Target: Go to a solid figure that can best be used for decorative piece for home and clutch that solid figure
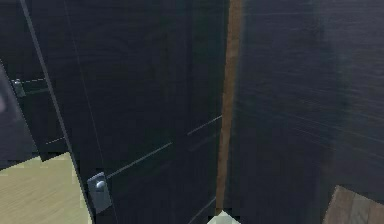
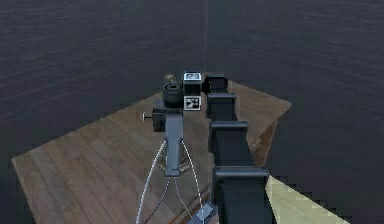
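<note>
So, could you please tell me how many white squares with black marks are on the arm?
2. Both stand at the far end of the arm, with the wooden table behind: the upper square and the lower square just beneath it. Others may be hidden.

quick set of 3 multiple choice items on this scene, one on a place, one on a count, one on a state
1. In the forward view, the wooden table shows at:
A) bottom right
B) top left
C) centre

2. White marker squares at the end of the arm:
A) one
B) two
C) five

3. The arm is:
A) lying on the floor
B) stretched out, with the tabletop behind it
C) wrapped round a door handle

Answers: 1 A, brown planks sit in that corner; 2 B, two squares stand stacked there; 3 B, the dark bar rises across the planks.
</note>
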Tool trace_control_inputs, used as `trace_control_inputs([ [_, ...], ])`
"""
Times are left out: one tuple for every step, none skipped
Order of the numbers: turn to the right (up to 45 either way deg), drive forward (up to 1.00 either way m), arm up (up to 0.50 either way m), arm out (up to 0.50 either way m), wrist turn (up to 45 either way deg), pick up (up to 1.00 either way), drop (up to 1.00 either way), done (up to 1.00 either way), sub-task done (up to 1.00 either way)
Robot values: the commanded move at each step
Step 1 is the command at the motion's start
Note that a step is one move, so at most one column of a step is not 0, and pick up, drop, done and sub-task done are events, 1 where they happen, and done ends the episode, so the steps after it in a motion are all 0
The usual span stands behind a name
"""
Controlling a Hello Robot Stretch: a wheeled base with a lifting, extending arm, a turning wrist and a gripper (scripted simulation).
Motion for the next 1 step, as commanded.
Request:
trace_control_inputs([
  [0.0, 0.00, 0.00, 0.00, 45.0, 0.00, 0.00, 0.00, 0.00],
])
